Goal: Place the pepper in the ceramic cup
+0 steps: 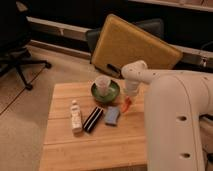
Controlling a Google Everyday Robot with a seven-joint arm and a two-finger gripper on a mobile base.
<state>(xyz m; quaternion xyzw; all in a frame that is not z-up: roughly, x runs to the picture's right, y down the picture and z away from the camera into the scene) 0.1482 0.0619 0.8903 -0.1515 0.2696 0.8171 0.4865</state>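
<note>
**Pepper at the hand, beside the green bowl**

The hand (128, 98) is seen at the tip of the smooth white arm (175, 115), just right of the round dark green bowl (112, 95). It appears to be closed on the small tapered orange-red pepper (127, 105), held low over the planked wooden tabletop (65, 145). The pale flared ceramic cup (102, 84) is seen at the bowl's left part. 1 blue rectangular sponge (112, 116), 1 black bar (93, 119) and 1 white bottle (75, 116) are laid in a row nearby.

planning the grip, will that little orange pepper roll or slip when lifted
The small tapered orange-red pepper looks light. Its rounded taper could roll or pivot if pushed. The tool sits just above it, beside the dark green bowl.
</note>
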